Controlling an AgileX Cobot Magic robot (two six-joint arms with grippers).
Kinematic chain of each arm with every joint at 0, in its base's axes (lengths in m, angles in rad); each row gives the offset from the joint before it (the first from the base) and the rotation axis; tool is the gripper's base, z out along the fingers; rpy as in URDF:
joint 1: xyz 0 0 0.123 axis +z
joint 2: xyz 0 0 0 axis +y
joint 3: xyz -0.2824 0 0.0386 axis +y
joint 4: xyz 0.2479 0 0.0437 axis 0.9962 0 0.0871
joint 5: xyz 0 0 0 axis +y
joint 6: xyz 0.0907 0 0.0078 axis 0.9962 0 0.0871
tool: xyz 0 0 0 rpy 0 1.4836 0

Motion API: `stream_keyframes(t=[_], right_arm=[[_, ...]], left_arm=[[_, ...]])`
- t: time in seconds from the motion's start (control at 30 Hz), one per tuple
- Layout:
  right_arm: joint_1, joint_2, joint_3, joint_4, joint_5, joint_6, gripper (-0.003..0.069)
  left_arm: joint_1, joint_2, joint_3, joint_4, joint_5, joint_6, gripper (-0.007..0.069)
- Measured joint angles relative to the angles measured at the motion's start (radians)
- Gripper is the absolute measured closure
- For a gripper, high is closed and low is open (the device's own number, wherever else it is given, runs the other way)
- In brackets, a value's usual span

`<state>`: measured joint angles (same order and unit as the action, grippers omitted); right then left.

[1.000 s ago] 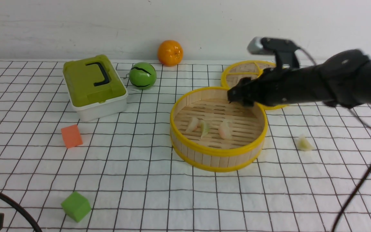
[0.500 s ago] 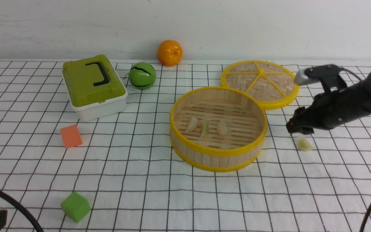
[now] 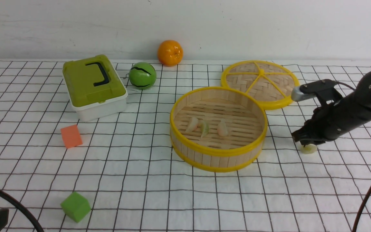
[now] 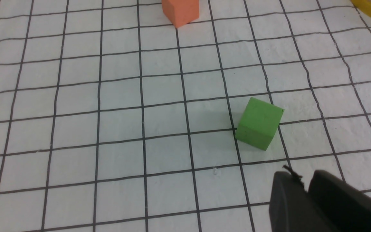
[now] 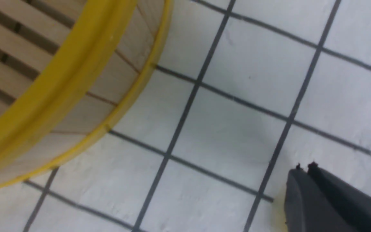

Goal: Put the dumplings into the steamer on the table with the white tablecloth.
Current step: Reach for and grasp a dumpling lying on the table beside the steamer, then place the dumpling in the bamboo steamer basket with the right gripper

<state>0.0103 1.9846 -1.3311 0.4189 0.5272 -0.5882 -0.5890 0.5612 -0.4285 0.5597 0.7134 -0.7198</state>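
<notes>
Dumplings (image 3: 222,128), three of them, are sitting in the steamer (image 3: 217,151), and the right gripper (image 3: 302,141), looking pinched shut, is touching the last dumpling (image 3: 309,149) near the steamer.

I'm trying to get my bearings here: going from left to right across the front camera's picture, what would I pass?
green box → green ball → orange → steamer → loose dumpling at the right gripper
</notes>
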Motion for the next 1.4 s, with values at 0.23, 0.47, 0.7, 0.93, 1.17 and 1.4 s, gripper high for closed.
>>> stream_keyframes(t=[0.23,0.47,0.7,0.93,1.17,1.4], right_arm=[[0.0,-0.069,0.005,-0.057,0.025,0.0,0.0504],[0.0,-0.017,0.005,-0.168,0.077,0.042,0.0222],[0.0,0.015,0.005,-0.146,0.085,0.053,0.0459],[0.0,-0.041,-0.014,-0.075,0.139,0.053,0.0461],[0.026,-0.13,-0.084,0.276,0.128,-0.01,0.0461],[0.155,-0.03,-0.087,0.599,0.056,-0.231,0.0461]], left_arm=[[0.0,0.0,0.0,-0.033,-0.007,0.0,0.0533],[0.0,0.014,0.001,-0.15,-0.018,0.051,0.0533],[0.0,0.024,0.001,-0.149,-0.047,0.061,0.0532],[0.0,0.025,0.001,-0.144,-0.053,0.061,0.0533],[0.0,0.025,0.001,-0.13,-0.069,0.061,0.0532],[0.0,0.025,0.001,-0.122,-0.07,0.061,0.0532]])
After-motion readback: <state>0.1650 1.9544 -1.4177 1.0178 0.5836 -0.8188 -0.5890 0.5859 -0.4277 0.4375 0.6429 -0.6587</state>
